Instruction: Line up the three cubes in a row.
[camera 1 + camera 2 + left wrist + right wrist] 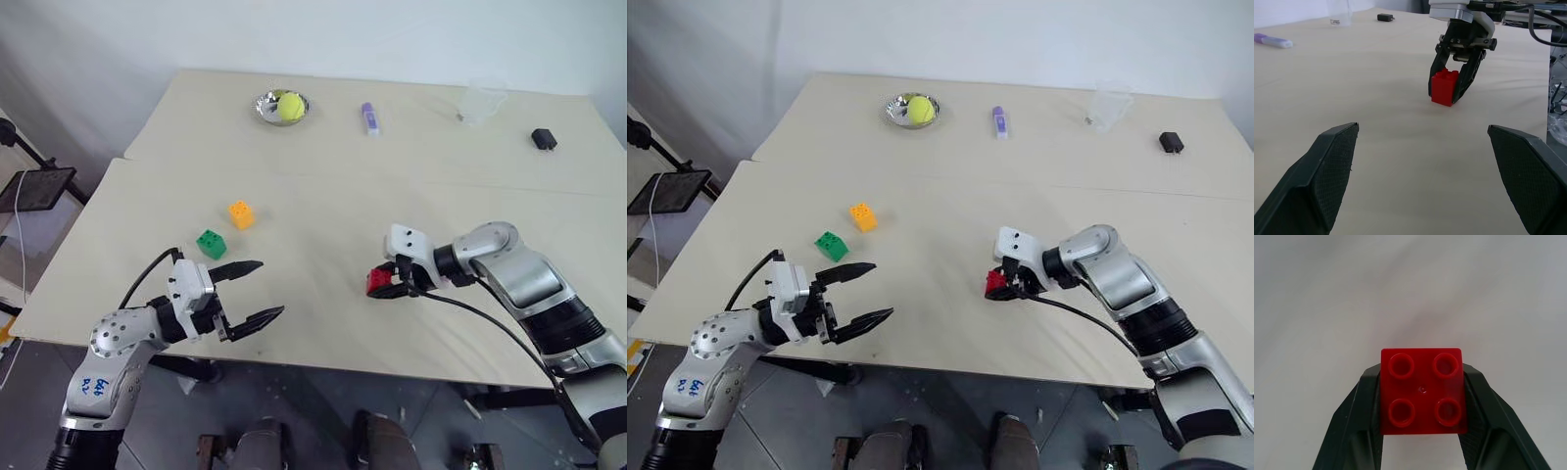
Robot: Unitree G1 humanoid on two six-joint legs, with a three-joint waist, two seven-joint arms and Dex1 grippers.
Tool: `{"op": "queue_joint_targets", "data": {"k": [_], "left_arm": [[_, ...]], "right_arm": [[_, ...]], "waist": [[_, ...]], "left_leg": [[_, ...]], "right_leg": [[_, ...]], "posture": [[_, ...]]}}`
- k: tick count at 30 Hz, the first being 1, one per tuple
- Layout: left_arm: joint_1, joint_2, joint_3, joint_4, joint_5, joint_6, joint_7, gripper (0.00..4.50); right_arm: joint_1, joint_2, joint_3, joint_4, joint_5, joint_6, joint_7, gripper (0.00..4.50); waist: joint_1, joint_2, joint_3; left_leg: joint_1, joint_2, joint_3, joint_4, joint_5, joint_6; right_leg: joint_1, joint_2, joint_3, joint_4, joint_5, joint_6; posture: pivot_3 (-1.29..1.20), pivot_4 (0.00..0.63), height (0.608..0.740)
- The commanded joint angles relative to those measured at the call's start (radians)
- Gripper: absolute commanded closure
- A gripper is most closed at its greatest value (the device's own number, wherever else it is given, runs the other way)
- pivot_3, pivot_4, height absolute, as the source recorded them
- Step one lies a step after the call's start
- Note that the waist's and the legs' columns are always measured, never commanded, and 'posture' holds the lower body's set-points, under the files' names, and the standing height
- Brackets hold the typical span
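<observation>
Red cube [379, 282]: pinched between the two black fingers of the right tool [390, 286], one finger on each side, studs [1423, 389] facing the wrist camera; it sits low at the surface [323, 196], right of centre, and whether it touches the surface I cannot tell.
Green cube [211, 243]: on the surface towards the left, just ahead of the left tool [251, 292].
Orange cube [241, 213]: on the surface just beyond and slightly right of the green cube, near it but apart.
Left tool: fingers spread wide and empty, above the near edge of the surface, pointing towards the red cube.
Right tool: pressed onto the red cube, angled downward.
Tennis ball [289, 106]: in a small metal bowl [266, 104] at the far side.
Purple-capped tube [370, 118]: lying right of the bowl.
Clear plastic cup [482, 101]: far right.
Small black block [544, 139]: right of the cup, near the right edge.
</observation>
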Motion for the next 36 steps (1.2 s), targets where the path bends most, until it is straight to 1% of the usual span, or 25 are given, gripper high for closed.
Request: {"op": "queue_joint_targets", "data": {"k": [1,3,4,5,6,7,8,9,10,11,13,15,18,21,22,24,25,26,28,31,33,36], "left_arm": [[0.008,0.01,0.018,-0.029,-0.011,-0.015,0.004,0.0],[0.015,0.013,0.028,-0.034,-0.014,-0.013,0.007,0.0],[0.019,0.015,0.035,-0.035,-0.014,-0.013,0.01,0.0],[0.024,0.016,0.042,-0.036,-0.011,-0.016,0.014,0.0],[0.03,0.016,0.05,-0.033,-0.009,-0.021,0.019,0.0],[0.036,0.016,0.062,-0.028,-0.008,-0.027,0.025,0.0],[0.045,0.012,0.078,-0.024,-0.005,-0.036,0.038,0.0],[0.056,0.005,0.098,-0.022,-0.007,-0.043,0.054,0.0],[0.069,-0.003,0.123,-0.017,-0.011,-0.05,0.073,0.0],[0.087,-0.012,0.152,-0.009,-0.009,-0.066,0.093,0.0],[0.149,-0.061,0.259,0.006,-0.033,-0.09,0.171,0.0],[0.212,-0.12,0.361,0.012,-0.064,-0.102,0.249,0.0],[0.284,-0.187,0.475,0.025,-0.111,-0.107,0.329,0.0],[0.354,-0.207,0.54,0.054,-0.135,-0.11,0.333,0.0],[0.371,-0.204,0.54,0.056,-0.132,-0.109,0.323,0.0],[0.383,-0.192,0.533,0.057,-0.134,-0.105,0.315,0.0],[0.379,-0.184,0.531,0.06,-0.137,-0.102,0.312,0.0],[0.366,-0.172,0.526,0.063,-0.139,-0.099,0.311,0.0],[0.312,-0.132,0.494,0.073,-0.126,-0.084,0.302,0.0],[0.187,-0.072,0.412,0.151,-0.059,-0.071,0.304,0.0],[0.13,-0.06,0.376,0.206,-0.034,-0.077,0.303,0.0],[0.024,-0.068,0.304,0.288,0.011,-0.099,0.306,0.0]], "right_arm": [[-0.014,0.017,0.003,0.014,-0.031,-0.032,0.012,2.99],[-0.015,0.023,0.001,0.024,-0.041,-0.063,0.025,2.25],[-0.016,0.027,-0.007,0.027,-0.04,-0.077,0.03,2.05],[-0.017,0.032,-0.022,0.032,-0.036,-0.091,0.026,1.72],[-0.016,0.036,-0.041,0.036,-0.026,-0.107,0.025,1.35],[-0.012,0.037,-0.062,0.037,-0.01,-0.132,0.03,1.11],[-0.003,0.035,-0.089,0.036,0.011,-0.166,0.04,0.68],[0.011,0.035,-0.123,0.035,0.035,-0.214,0.048,0.43],[0.027,0.044,-0.165,0.036,0.063,-0.27,0.05,0.03],[0.045,0.057,-0.212,0.033,0.098,-0.309,0.045,0.03],[0.126,0.081,-0.356,0.005,0.249,-0.406,0.116,0.03],[0.207,0.087,-0.453,-0.022,0.348,-0.434,0.16,0.03],[0.323,0.116,-0.548,-0.05,0.409,-0.443,0.107,0.03],[0.416,0.167,-0.609,-0.023,0.396,-0.575,0.081,0.03],[0.438,0.18,-0.621,-0.005,0.39,-0.615,0.081,0.03],[0.472,0.175,-0.629,0.01,0.394,-0.605,0.086,0.03],[0.475,0.18,-0.632,0.023,0.382,-0.646,0.086,0.03],[0.482,0.174,-0.63,0.022,0.387,-0.642,0.093,0.03],[0.495,0.175,-0.638,0.031,0.395,-0.677,0.111,0.03],[0.498,0.169,-0.627,-0.003,0.415,-0.671,0.139,0.03],[0.499,0.168,-0.616,-0.022,0.417,-0.667,0.146,0.03],[0.504,0.173,-0.604,-0.054,0.426,-0.649,0.141,0.03]], "waist": [[-0.008,0.0,0.0],[-0.013,0.0,0.0],[-0.014,0.0,0.0],[-0.014,0.0,0.0],[-0.015,0.0,0.0],[-0.015,0.0,0.0],[-0.015,0.0,0.0],[-0.014,0.0,0.0],[-0.014,0.0,0.0],[-0.014,0.0,0.0],[-0.014,0.0,0.0],[-0.013,0.0,0.0],[-0.011,0.0,0.0],[-0.012,-0.001,-0.001],[-0.011,-0.001,-0.001],[-0.011,-0.001,-0.001],[-0.011,-0.001,-0.001],[-0.011,-0.001,-0.001],[-0.012,-0.001,-0.001],[-0.005,-0.001,-0.001],[-0.011,-0.001,-0.001],[-0.017,0.0,-0.001]], "left_leg": [[0.0,0.0,0.0,0.0,0.0,0.0],[0.0,0.0,0.0,0.001,0.0,0.0],[0.0,0.0,0.0,0.001,0.0,0.0],[0.0,0.0,0.0,0.001,0.0,0.0],[0.0,0.0,0.0,0.001,0.0,0.0],[0.0,0.0,0.0,0.001,0.0,0.0],[0.0,0.0,0.0,0.001,0.0,0.0],[0.0,0.0,0.0,0.001,0.0,0.0],[0.0,0.0,0.0,0.001,0.0,0.0],[0.0,0.0,0.0,0.001,0.0,0.0],[0.0,0.0,0.0,0.001,0.0,0.0],[0.001,0.001,0.0,0.0,-0.001,0.0],[0.002,0.001,0.0,-0.001,-0.002,0.001],[0.002,0.001,0.0,0.001,-0.002,0.002],[0.003,0.001,0.001,0.002,-0.002,0.002],[0.003,0.001,0.001,0.003,-0.002,0.002],[0.003,0.001,0.001,0.004,-0.002,0.003],[0.003,0.001,0.001,0.004,-0.002,0.003],[0.004,0.002,0.0,0.005,-0.002,0.004],[0.005,0.002,0.0,0.006,-0.002,0.003],[0.005,0.002,0.0,0.006,-0.002,0.003],[0.006,0.002,0.001,0.005,-0.003,0.003]], "right_leg": [[0.0,0.0,0.0,0.0,0.0,0.0],[0.0,0.0,0.001,0.001,0.0,0.0],[0.0,0.0,0.001,0.002,0.0,0.0],[0.0,0.0,0.001,0.002,0.0,0.0],[-0.001,0.0,0.001,0.002,0.0,0.0],[-0.001,0.0,0.001,0.003,0.0,0.0],[-0.001,0.0,0.001,0.003,0.0,0.0],[-0.001,0.0,0.001,0.003,0.0,0.0],[-0.001,0.0,0.001,0.003,0.0,0.0],[-0.001,0.0,0.001,0.003,0.0,0.0],[-0.001,0.0,0.001,0.002,0.0,0.0],[0.0,0.0,0.001,0.001,0.0,0.0],[0.001,0.0,0.001,0.0,0.001,0.001],[0.002,0.0,0.001,0.001,0.001,0.001],[0.002,0.0,0.002,0.001,0.001,0.001],[0.002,0.0,0.004,0.001,0.001,0.001],[0.002,0.0,0.005,0.001,0.001,0.0],[0.002,0.0,0.006,0.001,0.001,0.0],[0.001,0.0,0.007,0.002,0.002,-0.001],[0.001,0.0,0.007,0.006,0.002,-0.001],[0.0,0.0,0.007,0.007,0.002,-0.002],[0.0,0.0,0.007,0.007,0.002,-0.001]], "posture": [[0.0,0.15,0.74],[0.0,0.15,0.74],[0.0,0.15,0.74],[0.0,0.15,0.74],[0.0,0.15,0.74],[0.0,0.15,0.74],[0.0,0.15,0.74],[0.0,0.15,0.74],[0.0,0.15,0.74],[0.0,0.15,0.74],[0.0,0.15,0.74],[0.0,0.15,0.74],[0.0,0.15,0.74],[0.0,0.15,0.74],[0.0,0.15,0.74],[0.0,0.15,0.74],[0.0,0.15,0.74],[0.0,0.15,0.74],[0.0,0.15,0.74],[0.0,0.15,0.74],[0.0,0.15,0.74],[0.0,0.15,0.74]]}}
